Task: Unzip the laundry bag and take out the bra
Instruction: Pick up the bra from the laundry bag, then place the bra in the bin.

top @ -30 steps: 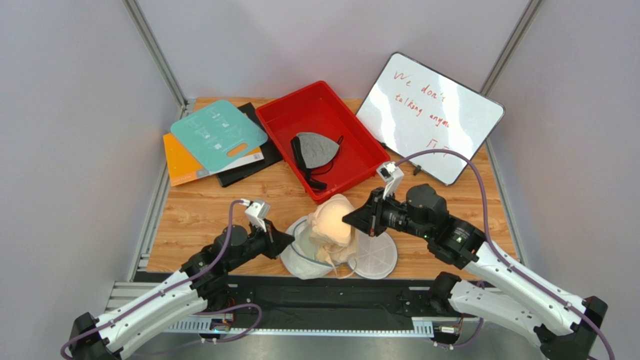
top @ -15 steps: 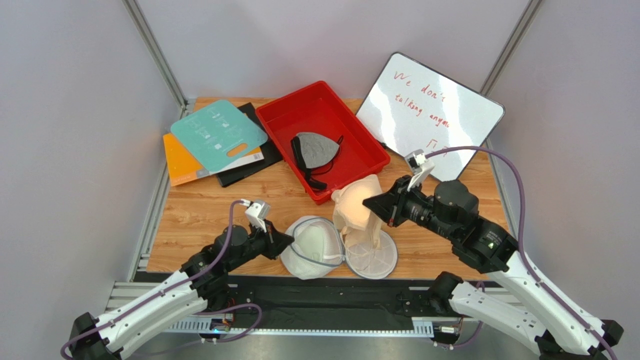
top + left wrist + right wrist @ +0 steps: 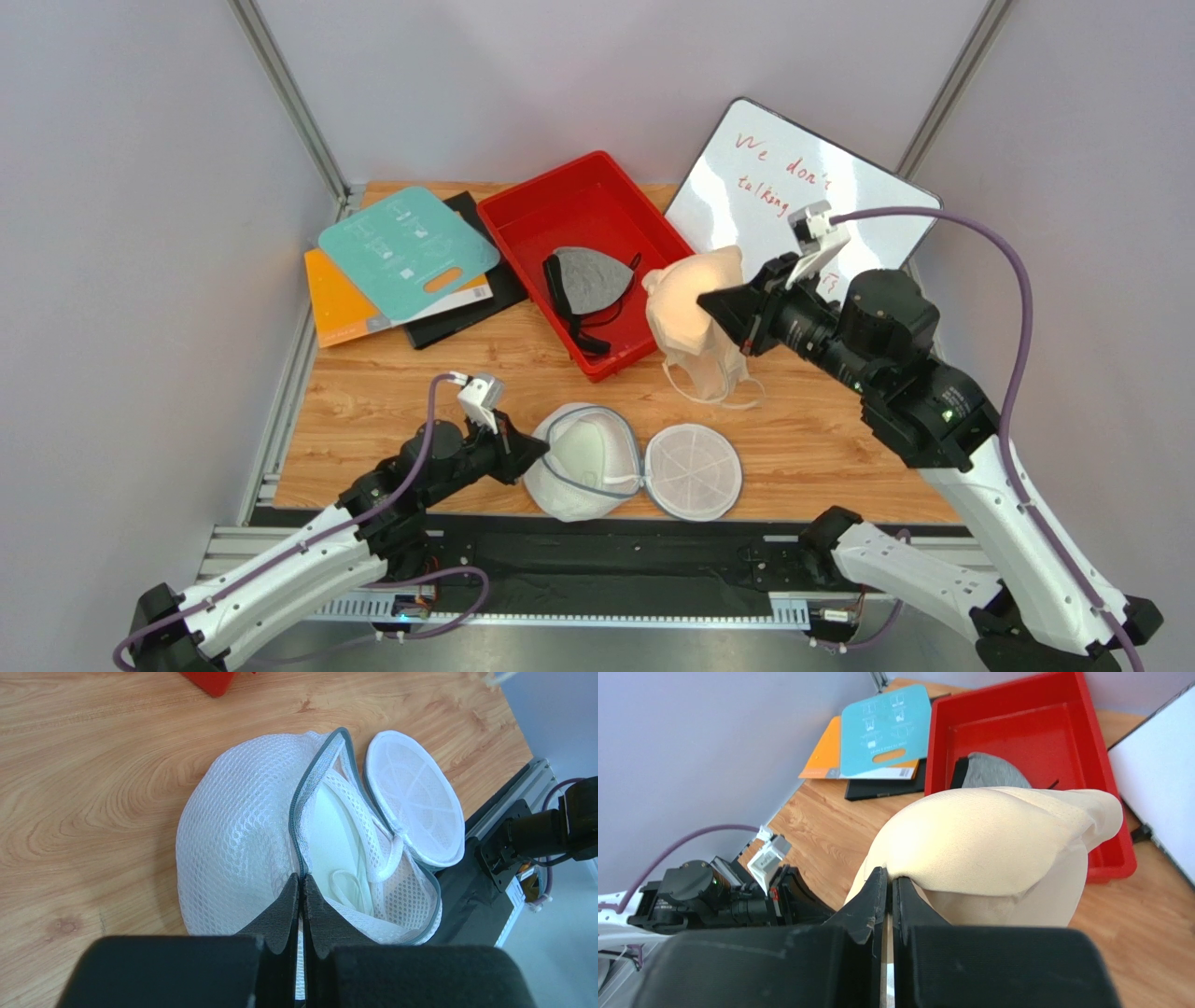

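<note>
The right gripper (image 3: 713, 311), clamped on the soft beige moulded bra (image 3: 685, 319), holds it aloft, well clear of the round white mesh laundry bag (image 3: 238, 833) that the left gripper (image 3: 302, 885) pinches steady below.

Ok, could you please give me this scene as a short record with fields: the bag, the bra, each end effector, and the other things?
laundry bag: on the table, unzipped, round flap lying open beside it
bra: beige, out of the bag, lifted near the red tray
left end effector: shut on the laundry bag's grey rim
right end effector: shut on the bra
in the tray: grey face mask
at the back: whiteboard, teal board
</note>
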You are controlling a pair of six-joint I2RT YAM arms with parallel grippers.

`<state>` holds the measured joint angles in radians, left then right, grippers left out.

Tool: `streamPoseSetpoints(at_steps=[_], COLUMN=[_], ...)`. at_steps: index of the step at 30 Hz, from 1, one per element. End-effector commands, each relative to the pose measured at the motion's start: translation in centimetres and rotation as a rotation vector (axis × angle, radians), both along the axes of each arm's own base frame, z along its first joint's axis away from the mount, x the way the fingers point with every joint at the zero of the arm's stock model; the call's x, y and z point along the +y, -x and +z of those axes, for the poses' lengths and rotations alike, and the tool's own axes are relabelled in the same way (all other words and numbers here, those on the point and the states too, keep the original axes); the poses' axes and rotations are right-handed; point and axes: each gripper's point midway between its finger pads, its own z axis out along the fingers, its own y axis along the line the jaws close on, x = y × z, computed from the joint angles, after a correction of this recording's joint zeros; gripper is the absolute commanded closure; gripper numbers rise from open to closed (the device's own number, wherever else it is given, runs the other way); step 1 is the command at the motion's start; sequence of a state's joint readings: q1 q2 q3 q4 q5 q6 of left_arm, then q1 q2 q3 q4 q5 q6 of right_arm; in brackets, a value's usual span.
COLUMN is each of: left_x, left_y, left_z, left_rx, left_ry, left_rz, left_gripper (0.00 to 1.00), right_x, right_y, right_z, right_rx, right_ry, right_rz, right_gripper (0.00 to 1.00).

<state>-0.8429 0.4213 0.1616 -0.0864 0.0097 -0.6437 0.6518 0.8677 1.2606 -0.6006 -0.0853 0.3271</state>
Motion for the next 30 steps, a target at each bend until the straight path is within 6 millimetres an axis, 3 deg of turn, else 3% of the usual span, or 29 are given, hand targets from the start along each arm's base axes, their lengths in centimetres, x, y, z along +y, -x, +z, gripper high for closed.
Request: streamPoseSetpoints(at_steps=[1,5,7,8,9,11,13,15,16,19,22,23,25,26,29,30], left_x=[-0.2,-0.1,-0.2,-0.2,-0.2,-0.2,-0.2,-0.2,-0.2,-0.3,-0.3,-0.3,-0.3,-0.3,-0.3,-0.3], left_y=[-0.5,-0.5,-0.5,-0.5,-0.5,-0.5,-0.6,-0.6,-0.6,-0.6,-0.6,-0.7,-0.6,-0.6,-0.6,-0.6], left_z=[1.6,1.6,1.7,1.8,1.9,2.0,2.2,2.2,2.3,2.4,2.5,2.5,2.5,2.4,2.4,2.4], left_rx=[-0.040,-0.039,-0.042,-0.045,-0.047,-0.051,-0.054,-0.057,-0.058,-0.058,-0.059,-0.059,-0.058,-0.056,-0.055,-0.056], left_ry=[0.019,0.018,0.022,0.021,0.022,0.022,0.021,0.021,0.022,0.026,0.029,0.031,0.032,0.030,0.031,0.032], left_rz=[0.003,0.005,0.005,0.003,0.002,0.001,0.001,0.003,0.002,0.001,0.001,0.002,0.001,0.002,0.003,0.003], left_gripper=[1.00,1.00,1.00,1.00,1.00,1.00,1.00,1.00,1.00,1.00,1.00,1.00,1.00,1.00,1.00,1.00], right_x=[0.1,1.2,1.9,2.0,2.4,2.7,3.2,3.5,3.9,4.4,5.0,5.5,5.9,6.3,6.8,6.9], right_y=[-1.5,-4.5,-7.1,-7.8,-9.7,-11.4,-13.7,-15.0,-16.1,-17.9,-20.5,-22.0,-23.4,-24.6,-26.3,-27.2], right_z=[5.2,6.2,5.5,6.3,4.9,5.3,4.0,4.4,3.3,2.8,1.3,-0.6,-1.6,-3.6,-6.3,-8.3], right_rx=[-0.140,-0.128,-0.100,-0.115,-0.076,-0.084,-0.055,-0.073,-0.051,-0.059,-0.064,-0.034,-0.024,0.008,0.050,0.086], right_ry=[-0.009,-0.023,-0.011,-0.019,-0.003,0.003,0.024,0.022,0.032,0.036,0.067,0.087,0.102,0.120,0.146,0.164], right_rz=[0.020,0.043,0.048,0.049,0.051,0.050,0.045,0.043,0.044,0.043,0.032,0.032,0.035,0.038,0.035,0.020], right_gripper=[1.00,1.00,1.00,1.00,1.00,1.00,1.00,1.00,1.00,1.00,1.00,1.00,1.00,1.00,1.00,1.00])
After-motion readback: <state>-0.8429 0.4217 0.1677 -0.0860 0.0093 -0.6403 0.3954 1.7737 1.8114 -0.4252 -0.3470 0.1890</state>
